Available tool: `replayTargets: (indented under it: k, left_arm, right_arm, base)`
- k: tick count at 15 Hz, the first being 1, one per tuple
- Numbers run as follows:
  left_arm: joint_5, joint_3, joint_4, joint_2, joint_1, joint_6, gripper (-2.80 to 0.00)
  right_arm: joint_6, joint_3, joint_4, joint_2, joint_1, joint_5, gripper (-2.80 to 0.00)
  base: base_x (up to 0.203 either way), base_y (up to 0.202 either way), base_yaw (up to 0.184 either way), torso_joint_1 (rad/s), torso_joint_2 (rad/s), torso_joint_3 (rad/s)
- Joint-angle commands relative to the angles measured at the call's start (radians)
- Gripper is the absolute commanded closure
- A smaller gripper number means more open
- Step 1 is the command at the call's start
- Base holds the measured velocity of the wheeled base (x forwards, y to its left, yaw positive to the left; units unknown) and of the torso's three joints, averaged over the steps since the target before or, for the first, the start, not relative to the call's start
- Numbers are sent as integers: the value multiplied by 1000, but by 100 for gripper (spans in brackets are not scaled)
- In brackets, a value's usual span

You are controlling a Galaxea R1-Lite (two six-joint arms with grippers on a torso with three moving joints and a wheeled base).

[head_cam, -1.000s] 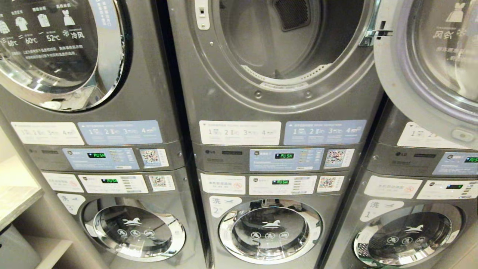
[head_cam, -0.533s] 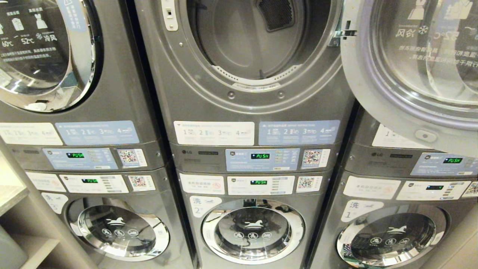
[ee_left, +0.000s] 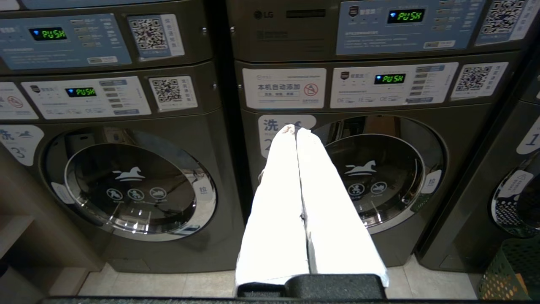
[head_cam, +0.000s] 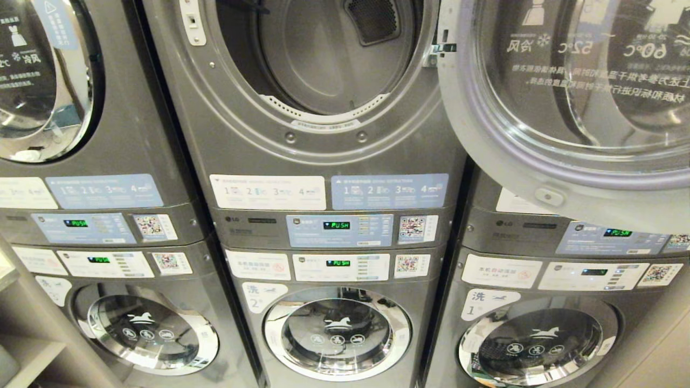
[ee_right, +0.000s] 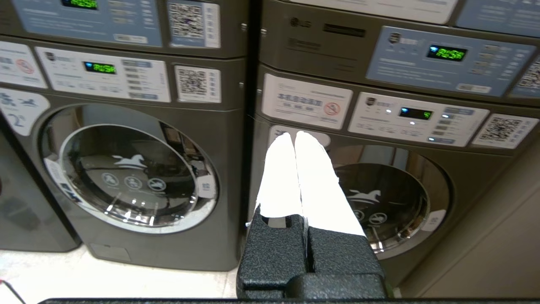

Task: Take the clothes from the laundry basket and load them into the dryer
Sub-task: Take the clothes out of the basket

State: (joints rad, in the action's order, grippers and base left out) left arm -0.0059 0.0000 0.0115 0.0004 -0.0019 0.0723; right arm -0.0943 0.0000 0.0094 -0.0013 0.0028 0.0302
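Observation:
The middle upper dryer [head_cam: 318, 59] stands open, its grey drum bare inside. Its round door [head_cam: 571, 102] hangs swung out to the right. A corner of a green laundry basket [ee_left: 508, 274] shows on the floor before the right-hand stack; no clothes are in view. Neither arm appears in the head view. My left gripper [ee_left: 295, 128] is shut and empty, its white fingers pressed together, pointing at the middle lower washer. My right gripper [ee_right: 294, 135] is shut and empty too, in front of the right-hand lower washer.
Three stacks of grey machines fill the view, dryers above and washers [head_cam: 337, 331] below with closed doors. Control panels [head_cam: 339, 229] read PUSH. A pale shelf unit [head_cam: 21, 355] stands at the far left. Tiled floor [ee_right: 105, 278] runs along the machines' feet.
The whole head view has slid leftward, so the camera has moved to the right along the machines. The open door now takes up more of the picture.

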Motion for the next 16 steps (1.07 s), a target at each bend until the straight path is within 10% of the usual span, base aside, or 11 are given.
replayTargets:
  k: [1,16]
  left_arm:
    - [0,0,1,0,0,10,0]
    - [1,0,1,-2,0,9,0]
  right_arm:
    - [-1,0,0,0,0,0,0]
    - [1,0,0,0,0,0,0]
  base:
    - [0,-199,5,3,2,-2]
    - [0,-193,1,4,1,2]
